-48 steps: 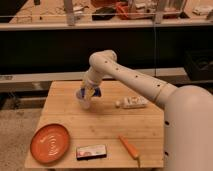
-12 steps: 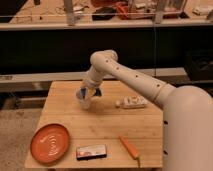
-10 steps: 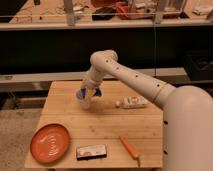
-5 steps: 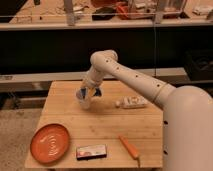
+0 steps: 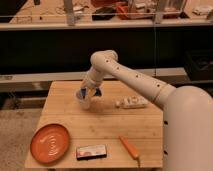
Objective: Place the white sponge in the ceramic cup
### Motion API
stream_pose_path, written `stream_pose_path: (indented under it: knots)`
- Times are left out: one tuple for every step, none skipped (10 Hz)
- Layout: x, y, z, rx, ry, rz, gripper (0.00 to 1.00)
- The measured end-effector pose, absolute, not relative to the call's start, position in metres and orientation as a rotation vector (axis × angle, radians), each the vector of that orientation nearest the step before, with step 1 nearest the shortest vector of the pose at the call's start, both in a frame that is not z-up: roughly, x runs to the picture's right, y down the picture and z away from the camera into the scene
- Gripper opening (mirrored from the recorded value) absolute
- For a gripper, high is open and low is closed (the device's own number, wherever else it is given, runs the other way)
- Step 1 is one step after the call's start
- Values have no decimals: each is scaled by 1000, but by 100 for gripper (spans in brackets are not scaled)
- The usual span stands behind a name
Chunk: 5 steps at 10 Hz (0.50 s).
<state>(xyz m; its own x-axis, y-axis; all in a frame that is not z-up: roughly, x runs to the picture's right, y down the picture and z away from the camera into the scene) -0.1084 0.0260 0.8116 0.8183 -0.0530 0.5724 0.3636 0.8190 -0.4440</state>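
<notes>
— Gripper [image 5: 88, 94] first: where was it?

— Right at the small whitish, slightly tapered ceramic cup [image 5: 84, 101], directly above its mouth and either touching the rim or just clear of it; I couldn't say which. The white, dotted arm [image 5: 131, 76] reached down to it from the right.

— Parted or closed?

— I couldn't tell. The white sponge I couldn't make out either, because the gripper covered the cup's mouth.

— And the cup itself?

— It stood upright on the light wooden table [image 5: 110, 125], towards the back left part of the top.

— Take me across from the left, then.

— Well to the front-left of the cup lay the round orange plate [image 5: 50, 143], flat, near the table's front corner. Nearly straight in front of the cup, by the front edge and just beside the plate, lay a flat, dark-edged rectangular packet [image 5: 91, 151]. To the cup's front-right, also near the front edge, was a slim orange carrot-shaped piece [image 5: 130, 146], lying at a slant.

— Anything level with the cup?

— Yes, to its right and apart from it, a low whitish object [image 5: 131, 103] lay on its side. What it was I couldn't tell. Farther right again, the robot's big white body [image 5: 189, 130] filled the corner.
</notes>
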Motion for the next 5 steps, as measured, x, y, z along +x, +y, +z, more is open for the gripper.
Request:
stream_pose_path:
  knots:
    - [-108, 26, 812, -574, -576, -237, 13]
    - [-108, 26, 811, -573, -578, -242, 13]
    - [-108, 26, 811, -573, -579, -242, 13]
    - [-108, 26, 811, -574, -579, -242, 13]
    - [-108, 26, 811, -574, -579, -242, 13]
